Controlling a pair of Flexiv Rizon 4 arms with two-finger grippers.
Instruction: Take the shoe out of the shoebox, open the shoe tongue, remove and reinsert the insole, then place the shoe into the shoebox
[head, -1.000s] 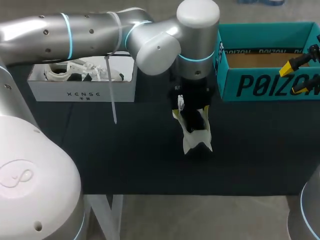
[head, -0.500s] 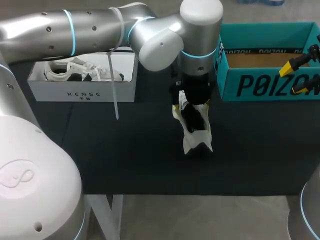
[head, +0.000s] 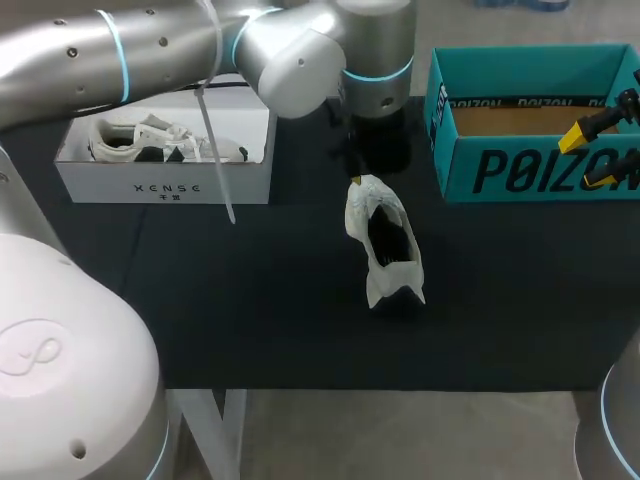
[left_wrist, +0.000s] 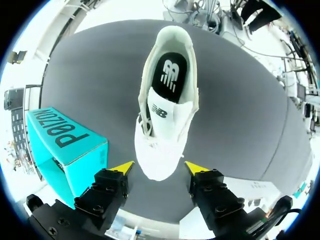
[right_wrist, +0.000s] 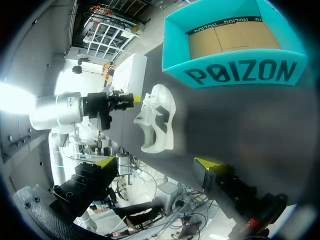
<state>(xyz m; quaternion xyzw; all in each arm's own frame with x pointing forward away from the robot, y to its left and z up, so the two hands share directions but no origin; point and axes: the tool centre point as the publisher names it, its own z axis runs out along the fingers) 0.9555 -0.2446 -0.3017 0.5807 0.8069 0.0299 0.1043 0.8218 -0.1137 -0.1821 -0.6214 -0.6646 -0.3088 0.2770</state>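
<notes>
White sneaker (head: 385, 245) is sitting out on the black table (head: 250, 320) at the centre of the head frame, toe toward the top edge, heel toward the bottom; teal shoebox (head: 530, 170) is standing open at upper right, well apart from it. Black insole (left_wrist: 170, 75) is showing seated in the heel and the tongue (left_wrist: 162, 112) is lying over the throat; so the step in hand is likely the pick-up for boxing, though tongue work cannot be ruled out.

To do it well, the left gripper (left_wrist: 159, 167) should be coming down straddling the shoe across its width; pinching the firm side walls, not the soft tongue; keeping the sole level. That gripper is hovering over the toe end, fingers spread wide, gripping nothing; the toe cap is lying between and just ahead of the yellow tips, touching neither.

Right gripper (right_wrist: 157, 162) is hanging at the right edge by the shoebox, also wide open and empty; the sneaker is well ahead of it. White box (head: 165, 185) is sitting at upper left.
</notes>
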